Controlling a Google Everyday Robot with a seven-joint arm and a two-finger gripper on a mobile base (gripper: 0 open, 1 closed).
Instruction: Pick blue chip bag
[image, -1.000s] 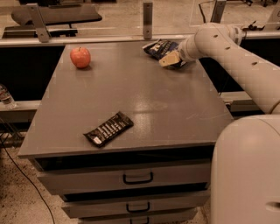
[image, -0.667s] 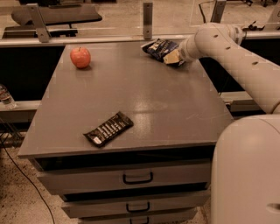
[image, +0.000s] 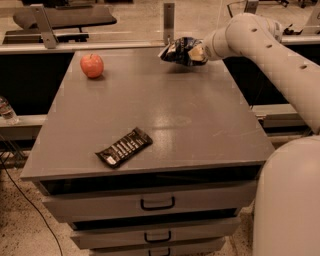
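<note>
The blue chip bag (image: 178, 50), a crinkled dark navy foil bag with white and yellowish print, hangs a little above the far right part of the grey tabletop (image: 165, 105). My gripper (image: 194, 53) is shut on the bag's right end and holds it up. The white arm (image: 270, 45) reaches in from the right. A shadow lies on the table under the bag.
A red apple (image: 92, 65) sits at the table's far left. A slim black-brown candy bar wrapper (image: 124, 146) lies near the front edge. Drawers (image: 157, 203) run below the tabletop. A metal post (image: 169, 22) stands behind the bag. The robot's white base (image: 290, 200) fills the right foreground.
The gripper has lifted the chip bag off the table and moved it slightly left and up. The apple and candy wrapper have not moved.
</note>
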